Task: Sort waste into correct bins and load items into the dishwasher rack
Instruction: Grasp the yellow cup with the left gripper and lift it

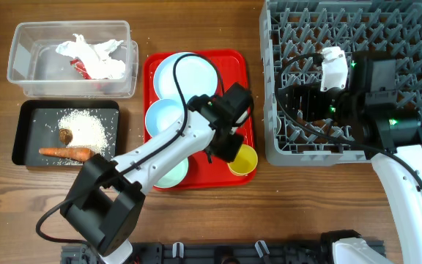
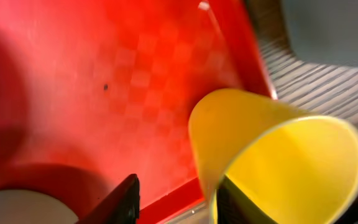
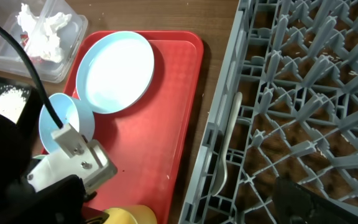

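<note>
Left end effector (image 1: 233, 150) hangs tilted, jaws parted; right end effector (image 1: 293, 99) points leftward, its jaws wide open.

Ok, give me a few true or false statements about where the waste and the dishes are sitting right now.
1. The small yellow cup stands on the red plastic tray. True.
2. The orange carrot lies in the clear plastic tub. False: it lies in the shallow black tray.
3. The crumpled white tissue is in the clear plastic tub. True.
4. The pale blue round plate sits in the grey dishwasher rack. False: it is on the red plastic tray.
</note>
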Controlling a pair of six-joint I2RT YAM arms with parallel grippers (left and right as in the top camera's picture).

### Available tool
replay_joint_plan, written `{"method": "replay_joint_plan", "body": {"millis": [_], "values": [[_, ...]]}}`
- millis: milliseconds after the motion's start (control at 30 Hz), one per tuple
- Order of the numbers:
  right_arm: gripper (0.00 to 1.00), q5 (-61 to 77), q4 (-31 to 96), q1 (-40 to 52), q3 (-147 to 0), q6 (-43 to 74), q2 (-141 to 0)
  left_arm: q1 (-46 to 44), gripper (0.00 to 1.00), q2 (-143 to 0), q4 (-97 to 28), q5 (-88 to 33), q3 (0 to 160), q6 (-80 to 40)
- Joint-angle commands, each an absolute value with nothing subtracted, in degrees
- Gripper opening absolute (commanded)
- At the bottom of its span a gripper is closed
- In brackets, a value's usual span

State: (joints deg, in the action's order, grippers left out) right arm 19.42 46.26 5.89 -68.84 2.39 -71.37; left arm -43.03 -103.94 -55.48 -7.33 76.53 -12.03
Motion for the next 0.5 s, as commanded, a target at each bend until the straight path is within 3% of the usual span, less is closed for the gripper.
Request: {"method": "replay_joint_plan", "body": {"millis": [0,67,167,267,467], "values": [[1.00,18.9,46.2,5.8,-70.0,3.0,-71.8,-43.0,0.26,-104.3,-53.0,-7.4,73.8,-10.9],[1.00,18.9,46.4,5.8,-70.0,3.0,-71.8,-43.0,0.04,-104.3,-51.0,-7.4,72.2,-13.5],[1.00,18.9,46.3,5.8,-70.0,3.1,-71.8,-42.9,0.04,-104.2,-50.2,-8.4,72.6,-17.4],[1.00,19.9,45.8,5.8,-70.0,3.2,-71.8,-40.2,0.04,-102.6,-52.1,-16.8,74.7,-17.4],[1.00,32.1,43.0,5.8,-70.0,3.0,-71.8,-18.6,0.04,-95.1,-50.1,-50.5,76.8,-16.7]]}}
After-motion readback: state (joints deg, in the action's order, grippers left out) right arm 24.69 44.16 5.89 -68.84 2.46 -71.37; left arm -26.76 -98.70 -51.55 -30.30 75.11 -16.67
